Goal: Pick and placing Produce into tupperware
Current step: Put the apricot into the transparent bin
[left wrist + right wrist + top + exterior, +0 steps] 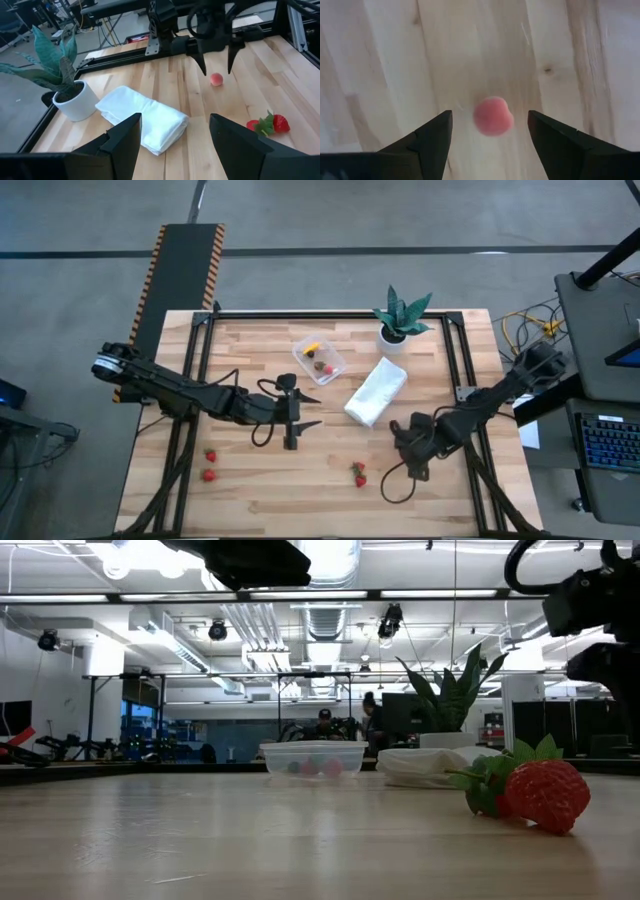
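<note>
Two strawberries (209,465) are lying near the table's (250,510) left front edge, one just behind the other. Right of them, the left gripper (291,423) is hanging over the middle of the table with its fingers (122,142) standing apart and nothing between them; its wrist view is looking across the table toward the cloth and the other arm. Behind it, toward the back of the table, the clear tub (319,358) is sitting with a yellow piece and a couple of reddish pieces inside; in the low view the tub (313,758) is showing pale round shapes through its wall. Further right, a folded white cloth (376,391) is lying slanted beside the tub, and a potted plant (399,320) in a white pot is standing just behind the cloth. In front of the cloth, two more strawberries (358,473) are lying close together near the front of the table, one with green leaves. Right of these, the right gripper (418,464) is pointing down at the table with its fingers (432,137) spread wide, and a small round pink fruit (493,116) is lying on the wood between them, untouched by either finger; the left wrist view is showing the same pink fruit (216,79) resting on the table under those open tips.
</note>
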{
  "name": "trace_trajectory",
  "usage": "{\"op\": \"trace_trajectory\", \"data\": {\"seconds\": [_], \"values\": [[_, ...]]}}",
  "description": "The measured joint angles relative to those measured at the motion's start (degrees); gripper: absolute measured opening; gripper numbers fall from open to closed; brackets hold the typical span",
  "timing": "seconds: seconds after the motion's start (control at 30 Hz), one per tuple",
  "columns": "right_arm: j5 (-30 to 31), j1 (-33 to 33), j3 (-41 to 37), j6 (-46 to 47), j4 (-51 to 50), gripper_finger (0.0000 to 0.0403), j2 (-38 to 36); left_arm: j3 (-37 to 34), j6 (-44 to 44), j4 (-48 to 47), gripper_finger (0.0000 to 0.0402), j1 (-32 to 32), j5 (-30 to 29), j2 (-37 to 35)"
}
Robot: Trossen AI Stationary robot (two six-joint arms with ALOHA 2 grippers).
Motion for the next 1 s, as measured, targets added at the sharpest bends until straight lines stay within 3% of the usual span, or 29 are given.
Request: {"op": "trace_trajectory", "data": {"seconds": [0.3,1.0], "values": [[-0.9,1.3,4.4,-2.6,-5.7,0.0249,8.7,0.0,0.0,0.0,0.0219,0.0,0.0,0.0],[1.1,1.4,4.4,-3.7,-3.4,0.0217,11.6,-0.2,0.0,-0.5,0.0219,0.0,0.0,0.0]]}}
